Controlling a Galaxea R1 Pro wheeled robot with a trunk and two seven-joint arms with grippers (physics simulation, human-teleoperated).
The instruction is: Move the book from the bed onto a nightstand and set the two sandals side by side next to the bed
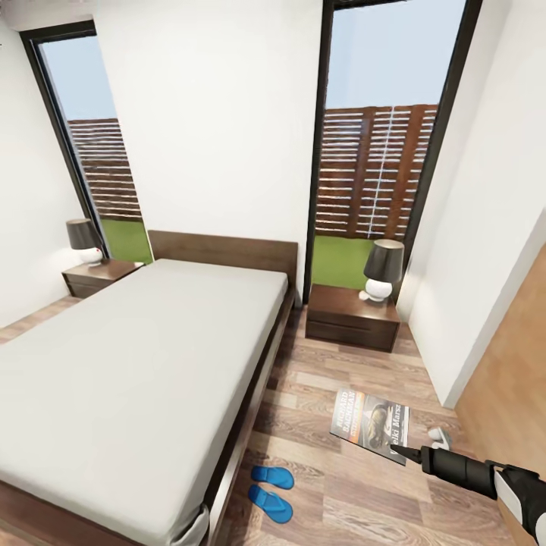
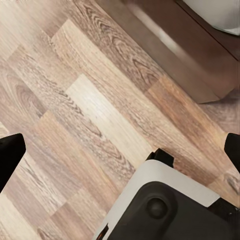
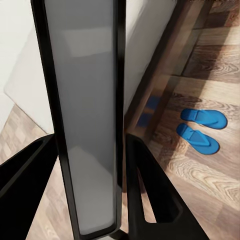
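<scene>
Currently the right gripper (image 1: 400, 453) is clamped on the book (image 1: 370, 421) by one edge, held out over the floor; the thin grip could let it slip. Ahead stands the nightstand (image 1: 353, 318); left of the book, both sandals (image 1: 271, 491) lie by the bed (image 1: 121, 364).

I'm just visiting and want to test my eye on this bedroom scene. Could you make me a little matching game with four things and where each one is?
Things:
1. book
2. sandals
3. nightstand
4. bed

Places:
A. side by side on the floor next to the bed
B. under a lamp, by the tall window
C. held in the right gripper, above the floor
D. nothing lying on its grey mattress

Pairs: 1-C, 2-A, 3-B, 4-D
</scene>
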